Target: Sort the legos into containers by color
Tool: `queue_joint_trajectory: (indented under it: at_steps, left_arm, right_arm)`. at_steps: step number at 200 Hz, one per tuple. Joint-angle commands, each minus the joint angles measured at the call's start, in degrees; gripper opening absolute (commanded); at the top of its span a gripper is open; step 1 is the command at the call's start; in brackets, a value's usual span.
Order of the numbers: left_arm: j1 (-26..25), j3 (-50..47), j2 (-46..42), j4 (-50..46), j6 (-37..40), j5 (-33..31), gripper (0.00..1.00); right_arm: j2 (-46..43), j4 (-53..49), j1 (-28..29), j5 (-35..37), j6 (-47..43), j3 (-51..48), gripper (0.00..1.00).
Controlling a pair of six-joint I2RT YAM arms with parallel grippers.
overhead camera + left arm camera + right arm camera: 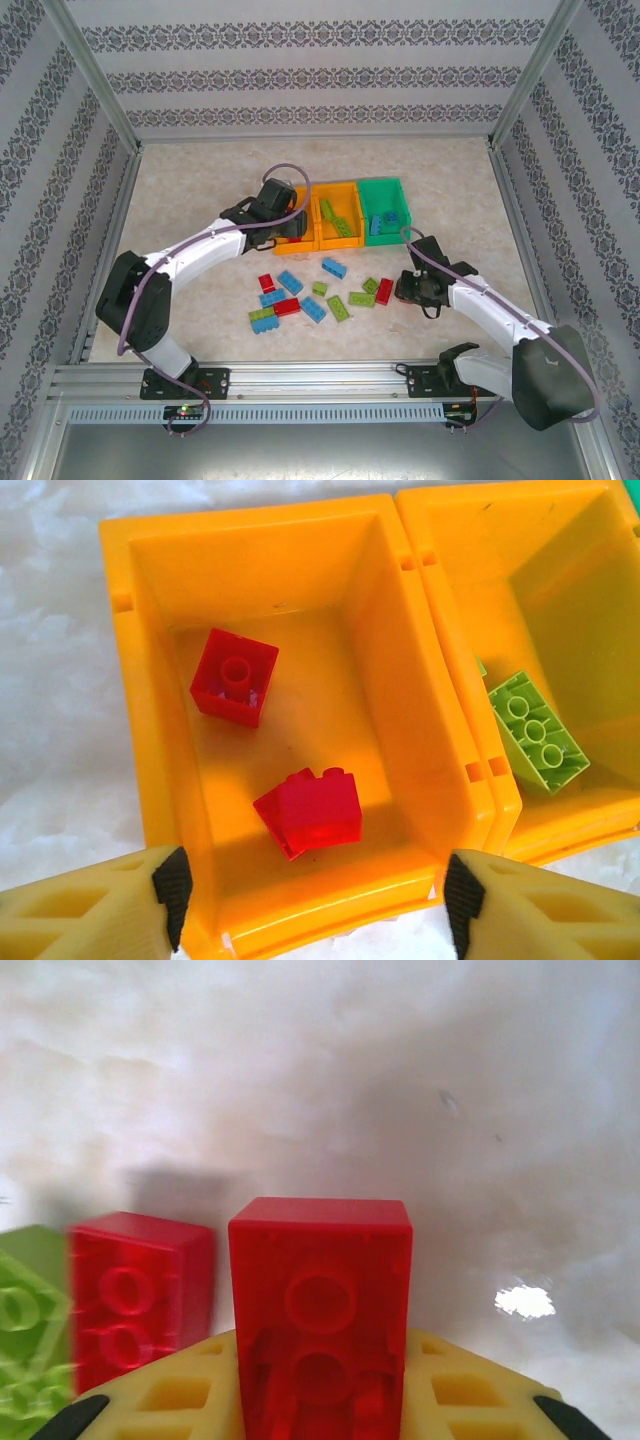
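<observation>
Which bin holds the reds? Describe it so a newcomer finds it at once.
On the table stands a row of three joined bins. Take the left-end orange bin. It alone holds three red bricks; the middle orange bin holds light green bricks, and the green bin closes the row.

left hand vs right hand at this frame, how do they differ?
Left hand is open, nothing between its fingers; right hand is closed on a red brick. Left hand hangs over the left orange bin, which already holds three red pieces; right hand sits low by the loose bricks on the table. Shared: yellow fingers, both dealing with red.
</observation>
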Motion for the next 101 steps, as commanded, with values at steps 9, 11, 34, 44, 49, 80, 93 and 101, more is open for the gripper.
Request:
queue_joint_trajectory:
  at_steps: [9, 11, 34, 44, 49, 80, 93, 101]
  left_arm:
    - [0.2, -4.3, -5.5, 1.2, -3.0, -3.6, 0.75]
    - [0.3, -4.6, -5.8, 1.2, -3.2, -3.8, 0.76]
    - [0.2, -8.6, -9.3, -0.1, -5.0, -6.3, 0.79]
    - [0.2, -10.4, -10.8, -0.7, -5.9, -6.8, 0.80]
    - [0.2, -11.2, -11.4, -1.1, -6.4, -6.9, 0.81]
    - [0.2, -16.1, -13.7, -3.6, -10.0, -6.2, 0.83]
    - [0.2, -18.5, -14.9, -3.8, -11.9, -5.9, 0.83]
    - [0.2, -20.1, -15.9, -3.5, -13.0, -5.5, 0.83]
  right_arm:
    - [-1.6, 3.7, 3.2, -0.8, -1.7, 7.6, 0.25]
    - [-1.4, 4.0, 3.4, -0.8, -1.9, 8.2, 0.26]
    - [4.0, 8.6, 6.3, -2.8, -3.3, 14.9, 0.26]
    - [7.6, 11.6, 7.2, -5.2, -3.5, 18.4, 0.26]
    - [9.7, 13.0, 7.3, -6.5, -3.5, 20.1, 0.26]
    - [23.6, 18.3, 10.4, -12.3, -4.9, 32.6, 0.25]
    - [28.6, 18.1, 12.0, -12.8, -6.1, 37.8, 0.26]
    - [31.3, 18.1, 12.6, -13.1, -6.5, 40.7, 0.26]
